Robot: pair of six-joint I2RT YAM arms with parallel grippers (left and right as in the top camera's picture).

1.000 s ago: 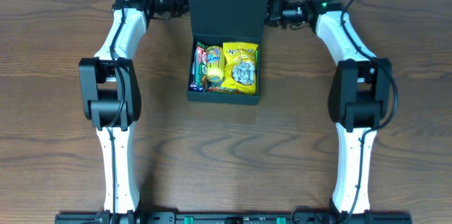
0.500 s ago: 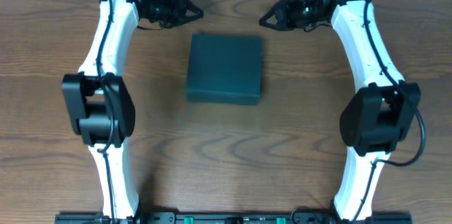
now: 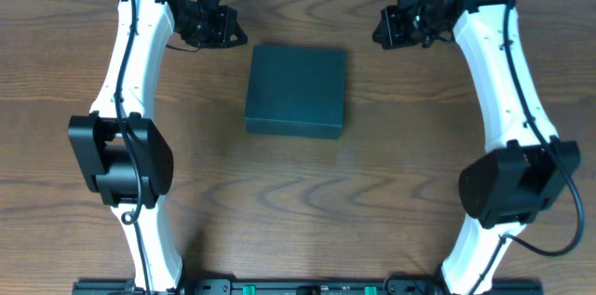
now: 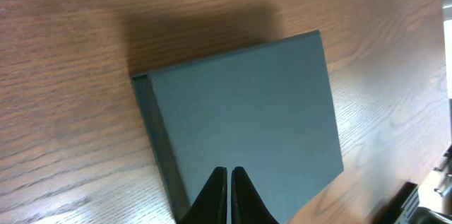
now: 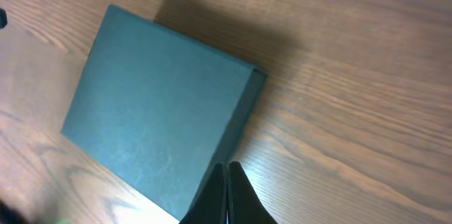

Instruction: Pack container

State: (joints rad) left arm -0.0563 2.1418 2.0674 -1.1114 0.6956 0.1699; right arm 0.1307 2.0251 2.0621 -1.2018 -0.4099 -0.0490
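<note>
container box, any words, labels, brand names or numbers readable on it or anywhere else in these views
No readable text in any view.
The container is shut, and its lid and the side walls in view are plain matte dark teal, with no print, label or logo.
The wooden table shows only grain.

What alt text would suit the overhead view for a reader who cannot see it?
A matte dark teal square container sits closed in the middle of a wooden table. The white left arm and right arm flank it, the left tool and right tool hanging past its far corners, apart from it.
</note>
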